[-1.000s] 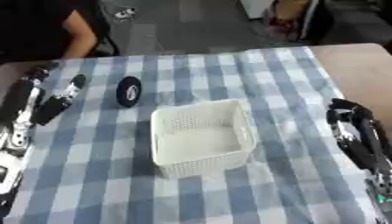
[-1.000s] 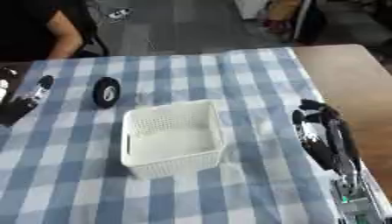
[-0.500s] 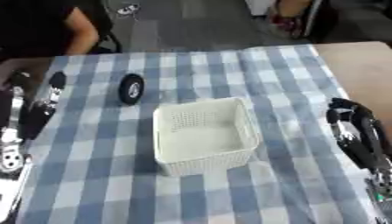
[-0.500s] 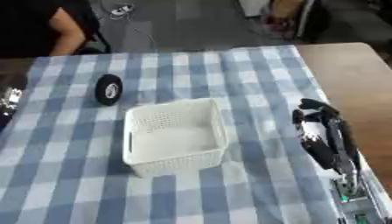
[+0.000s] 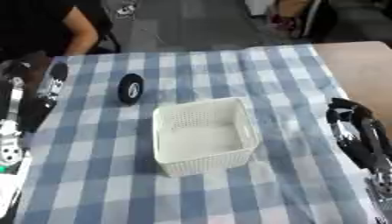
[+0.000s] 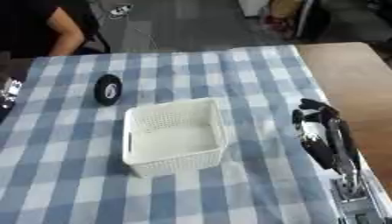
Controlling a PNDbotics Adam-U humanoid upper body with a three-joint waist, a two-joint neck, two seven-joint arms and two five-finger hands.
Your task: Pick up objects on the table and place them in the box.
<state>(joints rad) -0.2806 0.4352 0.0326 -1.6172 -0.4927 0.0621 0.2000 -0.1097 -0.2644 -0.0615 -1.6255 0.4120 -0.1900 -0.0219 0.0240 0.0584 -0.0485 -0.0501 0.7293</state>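
White basket, the box of the task, stands upright near the middle of the table, on a blue and white checked cloth. Its walls are pierced with small holes and nothing shows inside it; its pale floor is bare.

Beyond the basket's far left corner, near it but not touching, a small black disc stands on its edge on the cloth, with a pale spot at the middle of the face turned toward the camera. The disc is a small wheel, a black tyre around a pale hub.

On the left side the left hand lies over the edge of the cloth, black with pale patches, its fingers stretched out straight and pointing away toward the far side of the table. It holds nothing, and it is apart from the disc, which sits to its right. The silver and black forearm runs back from it toward the lower left corner.

On the right side the right hand is held above the cloth near the table's right edge, well apart from the basket. Its fingers are bent over at the far end and hold nothing. The black arm behind it leads down to the lower right corner.

To the right of the cloth the bare brown table top shows. At the far left edge a person in a dark top sits beyond the table, touching none of the things.
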